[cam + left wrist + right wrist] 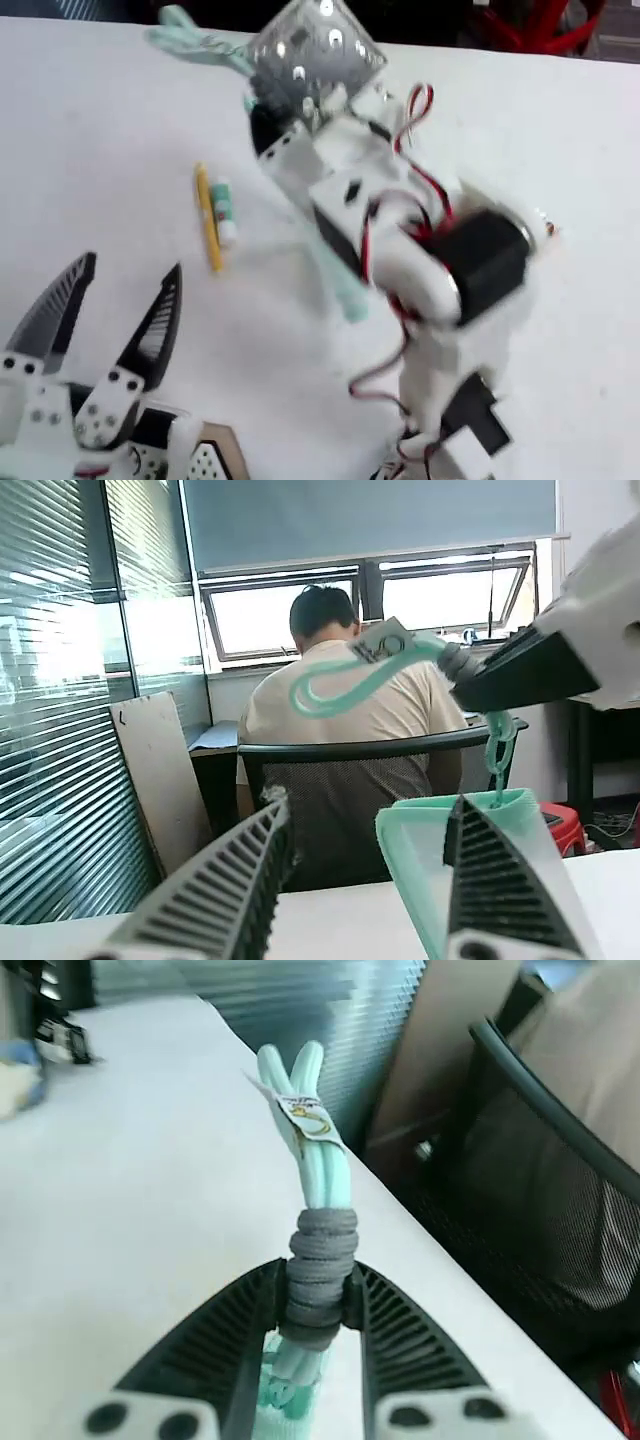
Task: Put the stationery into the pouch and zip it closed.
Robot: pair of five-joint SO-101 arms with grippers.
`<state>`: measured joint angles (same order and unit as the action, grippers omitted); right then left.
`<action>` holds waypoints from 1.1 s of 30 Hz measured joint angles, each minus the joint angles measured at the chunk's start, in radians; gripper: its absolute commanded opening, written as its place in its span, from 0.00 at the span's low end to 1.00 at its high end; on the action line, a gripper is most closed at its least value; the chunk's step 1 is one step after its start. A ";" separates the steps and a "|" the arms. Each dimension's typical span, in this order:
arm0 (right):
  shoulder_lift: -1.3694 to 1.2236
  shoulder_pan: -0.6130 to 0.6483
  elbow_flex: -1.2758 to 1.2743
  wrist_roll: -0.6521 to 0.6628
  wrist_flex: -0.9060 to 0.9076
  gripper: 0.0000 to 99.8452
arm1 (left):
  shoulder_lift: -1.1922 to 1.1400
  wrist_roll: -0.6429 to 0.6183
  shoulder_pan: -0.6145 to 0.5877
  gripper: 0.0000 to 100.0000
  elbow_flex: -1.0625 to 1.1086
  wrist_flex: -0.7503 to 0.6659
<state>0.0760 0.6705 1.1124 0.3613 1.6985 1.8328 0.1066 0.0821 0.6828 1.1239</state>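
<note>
Left gripper (133, 263) gapes open at the near table (100, 130) edge. Beyond it, 1 pencil (208, 220) and 1 glue stick (224, 212) lie side by side. Farther, right gripper (318, 1267) clamps the grey knot on the strap (320, 1175) of the pouch (415, 850) mid-table.

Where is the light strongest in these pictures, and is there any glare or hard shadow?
High view: bright glints on the right arm's camera board; pencil and glue stick cast only faint shadows on the table. Left wrist view: bright windows behind leave the left gripper dark. Right wrist view: even light on the pouch strap.
</note>
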 measured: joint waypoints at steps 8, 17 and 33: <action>0.144 0.068 0.002 0.000 0.014 0.02 | 0.000 0.015 -0.276 0.24 0.049 -0.249; 0.187 0.169 -0.005 0.000 0.014 0.02 | 0.000 0.015 -0.448 0.24 0.264 -0.511; 0.187 0.189 -0.026 0.000 -0.026 0.02 | -0.005 0.015 -0.206 0.24 0.543 -0.471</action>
<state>0.2631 0.8592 1.0863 0.3613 1.6724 1.8282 0.1220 -0.1235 1.2259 0.6529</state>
